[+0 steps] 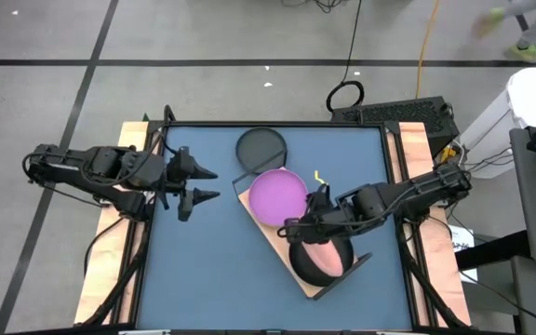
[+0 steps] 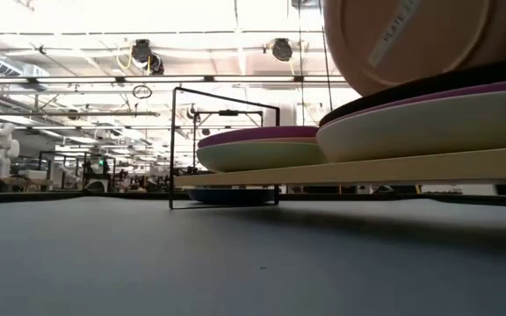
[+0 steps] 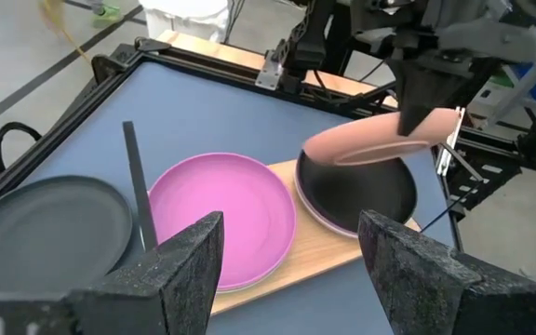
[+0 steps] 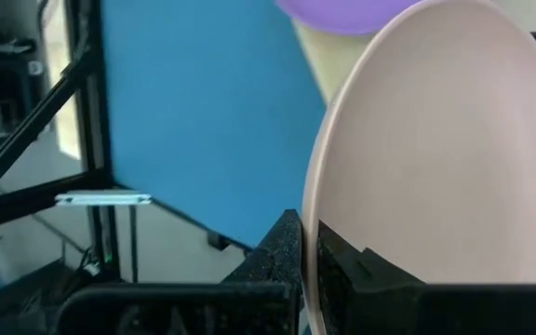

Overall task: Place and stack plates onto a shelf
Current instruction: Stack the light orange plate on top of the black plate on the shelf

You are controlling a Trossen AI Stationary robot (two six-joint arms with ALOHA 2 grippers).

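The wooden shelf board (image 1: 270, 226) lies slantwise mid-table, with a black wire frame (image 2: 180, 145). A purple-pink plate (image 1: 277, 195) tops the stack at its far end. A black plate (image 3: 356, 191) tops the stack at its near end. My right gripper (image 1: 303, 226) is shut on a pale pink plate (image 3: 370, 141), tilted over the black one. In the low view, pale green plates (image 2: 411, 127) sit lowest in both stacks, and a dark plate shows beyond the board. My left gripper (image 3: 291, 270) hovers open near the table's left side. My right gripper pinches the pale pink plate's rim (image 4: 311, 233) between its two fingers, one on each face. The fingers (image 3: 431, 93) come down at it from above. The plate is tilted over the black plate. I cannot tell whether its low edge (image 3: 319, 154) touches it.
A dark grey plate (image 1: 261, 146) lies on the blue table beyond the shelf's far end. Bare blue tabletop (image 1: 203, 270) spreads between the left arm and the shelf. Black frame rails (image 1: 277, 124) run round the table's edges.
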